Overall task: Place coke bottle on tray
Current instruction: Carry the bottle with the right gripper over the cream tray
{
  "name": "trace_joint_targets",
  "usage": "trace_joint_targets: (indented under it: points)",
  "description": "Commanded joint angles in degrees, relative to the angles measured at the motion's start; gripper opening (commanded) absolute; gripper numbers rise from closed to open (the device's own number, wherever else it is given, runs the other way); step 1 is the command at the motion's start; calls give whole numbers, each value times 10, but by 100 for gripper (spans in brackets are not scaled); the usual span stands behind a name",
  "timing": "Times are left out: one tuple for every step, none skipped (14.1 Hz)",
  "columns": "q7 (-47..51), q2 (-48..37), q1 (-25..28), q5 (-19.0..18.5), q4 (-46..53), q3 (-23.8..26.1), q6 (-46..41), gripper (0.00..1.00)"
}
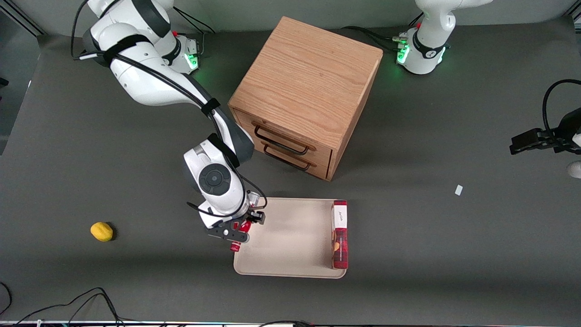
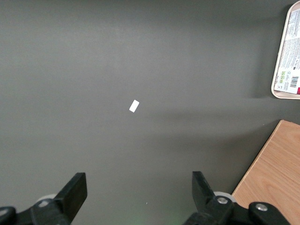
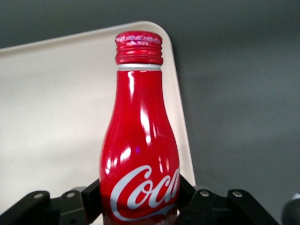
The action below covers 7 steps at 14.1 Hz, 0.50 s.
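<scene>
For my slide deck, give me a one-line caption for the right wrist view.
Gripper shut on the coke bottle, held over the edge of the beige tray.

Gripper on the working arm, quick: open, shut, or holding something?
Gripper: shut on the coke bottle, over the tray edge nearest the working arm.

From the front, the claw (image 1: pixel 236 232) and wrist cover nearly all of the coke bottle (image 1: pixel 235 246); only its red cap and bits of its red body show. In the right wrist view the bottle's base is cut off by the picture's edge. The left wrist view shows only a corner of the tray (image 2: pixel 287 95) and of the red box (image 2: pixel 289 61). The white scrap (image 1: pixel 459 190) is too small to identify.
</scene>
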Motion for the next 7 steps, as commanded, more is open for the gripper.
trace_joint_targets:
  points:
    - [-25, 41, 12, -15, 45, -5, 43, 0]
    - [-28, 53, 13, -16, 46, -5, 60, 0]
    - [-38, 61, 16, -26, 47, -6, 73, 0]
    - [-51, 72, 16, -33, 54, -6, 82, 0]
    - [-64, 81, 16, -33, 59, -6, 95, 0]
    - [-70, 86, 16, -33, 60, -7, 104, 0]
    - [-79, 91, 15, -33, 61, -7, 111, 0]
